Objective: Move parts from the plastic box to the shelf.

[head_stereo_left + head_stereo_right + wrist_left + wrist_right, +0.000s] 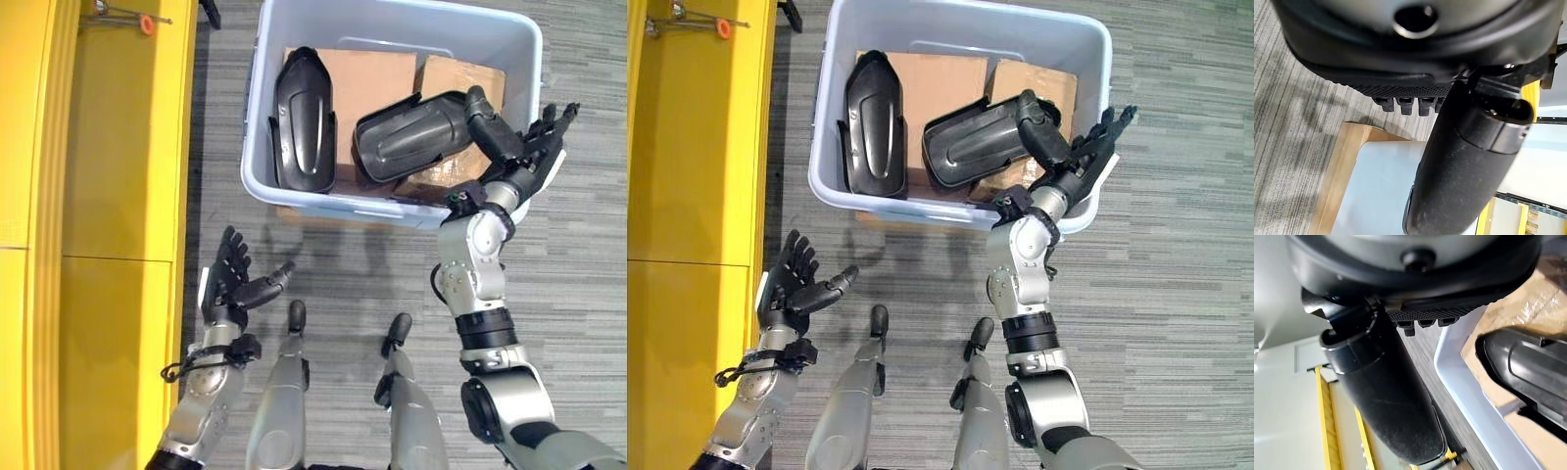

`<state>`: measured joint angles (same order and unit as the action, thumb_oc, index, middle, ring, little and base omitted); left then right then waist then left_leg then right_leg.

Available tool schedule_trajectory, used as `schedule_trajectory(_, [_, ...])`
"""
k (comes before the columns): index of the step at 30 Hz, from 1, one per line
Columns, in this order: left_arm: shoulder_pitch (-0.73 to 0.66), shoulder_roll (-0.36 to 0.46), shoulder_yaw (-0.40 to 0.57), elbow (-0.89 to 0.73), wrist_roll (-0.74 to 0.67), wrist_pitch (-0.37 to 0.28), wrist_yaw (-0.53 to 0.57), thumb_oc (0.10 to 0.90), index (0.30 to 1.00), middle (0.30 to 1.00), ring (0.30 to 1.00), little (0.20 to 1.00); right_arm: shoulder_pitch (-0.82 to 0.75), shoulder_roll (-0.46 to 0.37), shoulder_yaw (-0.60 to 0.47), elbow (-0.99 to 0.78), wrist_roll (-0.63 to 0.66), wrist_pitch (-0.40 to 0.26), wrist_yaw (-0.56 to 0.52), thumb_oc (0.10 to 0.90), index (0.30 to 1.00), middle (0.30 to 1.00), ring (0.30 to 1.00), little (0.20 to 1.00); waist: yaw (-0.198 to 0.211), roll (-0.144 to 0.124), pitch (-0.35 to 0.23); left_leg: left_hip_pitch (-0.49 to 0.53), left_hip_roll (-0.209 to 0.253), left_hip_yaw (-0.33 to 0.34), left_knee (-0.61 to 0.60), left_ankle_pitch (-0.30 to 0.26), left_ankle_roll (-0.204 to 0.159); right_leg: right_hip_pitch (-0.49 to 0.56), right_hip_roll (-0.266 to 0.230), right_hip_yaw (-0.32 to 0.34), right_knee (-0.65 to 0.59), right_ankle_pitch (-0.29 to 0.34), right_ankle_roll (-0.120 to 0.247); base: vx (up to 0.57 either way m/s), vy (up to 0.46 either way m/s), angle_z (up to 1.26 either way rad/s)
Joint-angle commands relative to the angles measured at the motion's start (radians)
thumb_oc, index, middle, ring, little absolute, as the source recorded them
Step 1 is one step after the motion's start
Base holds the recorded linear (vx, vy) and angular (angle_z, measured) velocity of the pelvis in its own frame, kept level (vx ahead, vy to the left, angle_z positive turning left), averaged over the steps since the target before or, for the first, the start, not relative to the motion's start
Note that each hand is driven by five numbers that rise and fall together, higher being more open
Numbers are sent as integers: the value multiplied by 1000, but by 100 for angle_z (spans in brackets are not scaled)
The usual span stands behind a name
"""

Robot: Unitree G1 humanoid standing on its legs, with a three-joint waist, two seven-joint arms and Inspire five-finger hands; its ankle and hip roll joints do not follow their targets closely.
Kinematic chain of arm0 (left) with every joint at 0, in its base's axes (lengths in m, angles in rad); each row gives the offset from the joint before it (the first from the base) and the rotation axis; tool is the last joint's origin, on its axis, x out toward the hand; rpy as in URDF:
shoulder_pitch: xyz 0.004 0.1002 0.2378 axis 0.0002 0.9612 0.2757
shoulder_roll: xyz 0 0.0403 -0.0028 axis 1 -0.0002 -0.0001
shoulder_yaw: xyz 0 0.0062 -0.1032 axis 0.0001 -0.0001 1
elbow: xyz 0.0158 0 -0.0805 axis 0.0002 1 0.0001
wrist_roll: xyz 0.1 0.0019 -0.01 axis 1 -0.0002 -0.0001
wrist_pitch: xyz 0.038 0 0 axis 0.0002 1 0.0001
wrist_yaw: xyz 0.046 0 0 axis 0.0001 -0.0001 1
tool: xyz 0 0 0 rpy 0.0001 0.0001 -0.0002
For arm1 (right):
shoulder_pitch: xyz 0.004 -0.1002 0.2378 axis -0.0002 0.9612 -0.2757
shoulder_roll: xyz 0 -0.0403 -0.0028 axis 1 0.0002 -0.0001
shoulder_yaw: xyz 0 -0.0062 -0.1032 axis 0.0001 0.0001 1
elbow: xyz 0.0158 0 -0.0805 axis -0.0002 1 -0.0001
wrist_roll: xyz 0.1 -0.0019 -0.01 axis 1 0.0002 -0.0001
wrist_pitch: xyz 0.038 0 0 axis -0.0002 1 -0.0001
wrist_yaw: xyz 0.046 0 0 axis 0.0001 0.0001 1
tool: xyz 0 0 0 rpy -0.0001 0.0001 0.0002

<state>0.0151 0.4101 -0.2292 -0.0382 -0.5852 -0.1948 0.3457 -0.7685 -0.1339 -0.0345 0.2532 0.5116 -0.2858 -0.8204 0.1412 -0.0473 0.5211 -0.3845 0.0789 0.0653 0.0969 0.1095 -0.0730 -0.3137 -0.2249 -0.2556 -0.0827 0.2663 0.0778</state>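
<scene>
A pale blue plastic box (294, 196) stands on the carpet ahead of me. Two black moulded parts lie in it: a long one (302, 122) on the left and a wider one (407, 137) on the right, also seen in the right wrist view (1528, 367). My right hand (529, 147) hovers open over the box's near right corner, fingers spread, with its thumb (485, 117) by the wider part's end. It holds nothing. Over the floor in front of the box, my left hand (230, 284) is open and empty, palm inward.
A yellow shelf (108, 196) runs along the left side, with an orange-tipped metal item (127, 18) at its far end. Brown cardboard pieces (372, 73) line the box bottom. Grey carpet (578, 264) lies right of the box.
</scene>
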Motion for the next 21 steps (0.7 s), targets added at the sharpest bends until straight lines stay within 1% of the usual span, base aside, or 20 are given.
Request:
schedule_trajectory(1, [4, 1, -35, -84, 17, -67, 9, 900, 1000, 1000, 1000, 1000, -78, -45, -46, -23, -131, -79, -44, 900, 1000, 1000, 1000, 1000, -3, 36, -96, 66, -22, -46, -85, -17, 41, 96, -78, -56, 96, -114, 113, 0, 0, 0])
schedule_trajectory(2, [4, 0, -36, -83, 17, -67, 9, 900, 1000, 1000, 1000, 1000, -77, -44, -46, -24, -134, -78, -46, 900, 1000, 1000, 1000, 1000, -3, 36, -96, 65, -22, -46, -85, -16, 41, 95, -78, -56, 97, -114, 113, 0, 0, 0])
schedule_trajectory(3, [-2, -5, -44, -80, 19, -68, 13, 900, 1000, 1000, 1000, 1000, -71, -41, -53, -16, -164, -69, -77, 900, 1000, 1000, 1000, 1000, -3, 41, -94, 65, -22, -48, -86, -16, 42, 95, -79, -56, 97, -115, 113, 0, 0, 0])
schedule_trajectory(5, [-4, -9, -51, -81, 21, -68, 18, 900, 1000, 1000, 1000, 1000, -66, -35, -60, -6, -180, -62, -96, 900, 1000, 1000, 1000, 1000, -4, 44, -93, 64, -23, -48, -86, -16, 43, 94, -80, -57, 97, -116, 113, 0, 0, 0])
schedule_trajectory(7, [-9, -12, -57, -80, 26, -68, 24, 900, 1000, 1000, 1000, 1000, -63, -26, -63, 7, -178, -63, -103, 900, 1000, 1000, 1000, 1000, -4, 46, -91, 64, -24, -48, -87, -17, 43, 93, -80, -56, 97, -116, 113, 0, 0, 0])
schedule_trajectory(21, [-3, -20, -64, -79, 32, -68, 33, 900, 1000, 1000, 1000, 1000, -87, 2, -18, 166, -47, -82, -39, 900, 1000, 1000, 1000, 1000, -8, 50, -76, 59, -28, -40, -91, -15, 42, 87, -84, -54, 93, -109, 110, 0, 0, 0])
